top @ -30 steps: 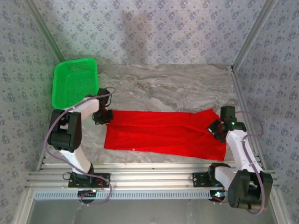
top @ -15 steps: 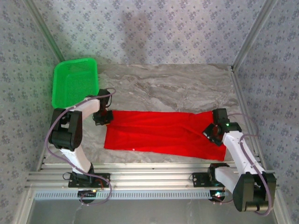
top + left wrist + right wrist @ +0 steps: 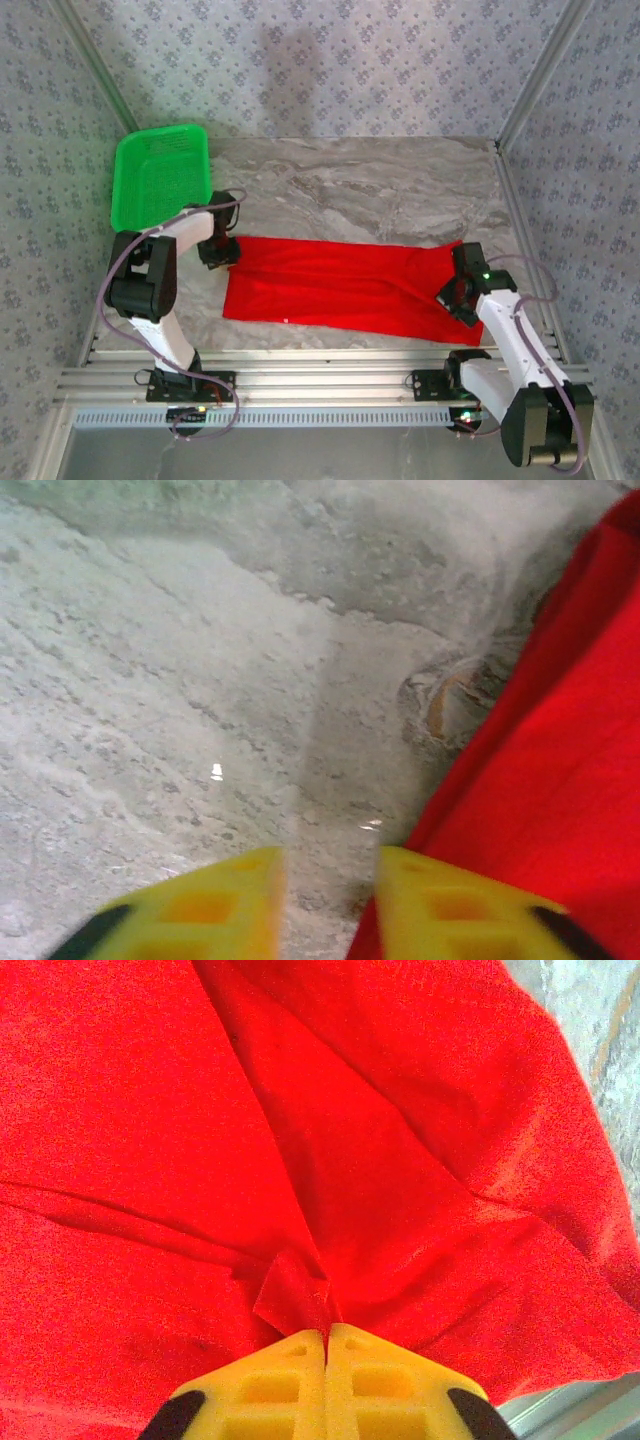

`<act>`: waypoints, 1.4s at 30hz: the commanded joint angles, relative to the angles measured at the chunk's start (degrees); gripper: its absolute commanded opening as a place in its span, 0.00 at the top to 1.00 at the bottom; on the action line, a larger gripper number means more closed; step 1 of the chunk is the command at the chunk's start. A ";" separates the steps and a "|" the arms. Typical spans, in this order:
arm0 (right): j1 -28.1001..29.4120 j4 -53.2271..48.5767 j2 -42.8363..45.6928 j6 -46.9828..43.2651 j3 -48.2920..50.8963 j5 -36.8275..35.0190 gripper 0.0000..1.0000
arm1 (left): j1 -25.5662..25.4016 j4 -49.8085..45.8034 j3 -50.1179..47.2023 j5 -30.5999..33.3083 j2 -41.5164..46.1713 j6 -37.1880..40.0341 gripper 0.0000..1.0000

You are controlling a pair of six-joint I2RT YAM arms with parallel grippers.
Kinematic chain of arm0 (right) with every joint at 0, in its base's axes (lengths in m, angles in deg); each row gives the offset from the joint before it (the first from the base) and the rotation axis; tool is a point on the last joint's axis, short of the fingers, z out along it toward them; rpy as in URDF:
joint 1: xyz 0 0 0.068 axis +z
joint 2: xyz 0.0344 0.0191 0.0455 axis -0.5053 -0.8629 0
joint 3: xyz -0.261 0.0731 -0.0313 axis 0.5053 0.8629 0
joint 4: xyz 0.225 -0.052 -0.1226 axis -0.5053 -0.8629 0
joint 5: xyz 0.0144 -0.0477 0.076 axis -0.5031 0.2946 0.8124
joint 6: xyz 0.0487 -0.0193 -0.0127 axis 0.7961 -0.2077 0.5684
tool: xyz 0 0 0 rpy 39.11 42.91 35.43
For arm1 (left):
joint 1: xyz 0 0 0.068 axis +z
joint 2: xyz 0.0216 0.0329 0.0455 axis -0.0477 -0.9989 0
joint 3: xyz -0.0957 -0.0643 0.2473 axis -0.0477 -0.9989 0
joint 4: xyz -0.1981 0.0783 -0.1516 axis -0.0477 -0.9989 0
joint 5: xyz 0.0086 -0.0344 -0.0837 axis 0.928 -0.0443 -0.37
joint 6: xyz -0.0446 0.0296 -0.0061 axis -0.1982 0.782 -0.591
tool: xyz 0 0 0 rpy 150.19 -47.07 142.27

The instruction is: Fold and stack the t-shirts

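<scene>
My right pincer (image 3: 327, 1338) is pinched shut on the bright red cloth t-shirt (image 3: 400, 1160) spread just ahead, my left pincer (image 3: 330, 868) is a little open and empty beside its edge, and I think most folding is left.

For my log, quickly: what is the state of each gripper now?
Left gripper: open, holding nothing.
Right gripper: closed, pinching a fold of the red t-shirt.

Grey marble-patterned table (image 3: 380, 190) bearing a red t-shirt (image 3: 340, 285), laid flat as a long band running left to right across its near half, and a green mesh basket (image 3: 160, 180) at its far-left corner, apart from the shirt.
</scene>
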 commanded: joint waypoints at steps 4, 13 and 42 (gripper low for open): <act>0.58 -4.33 -0.24 1.05 -1.55 -0.21 0.61 | -0.35 -4.03 4.60 2.15 0.21 -1.83 0.38; 0.78 1.94 -1.25 -10.79 -10.82 9.12 0.34 | -6.30 -6.40 13.68 1.45 6.22 -3.51 0.27; -1.43 14.35 -38.35 -40.59 -21.63 23.12 0.67 | -18.68 4.62 10.47 -13.65 30.16 -3.30 0.06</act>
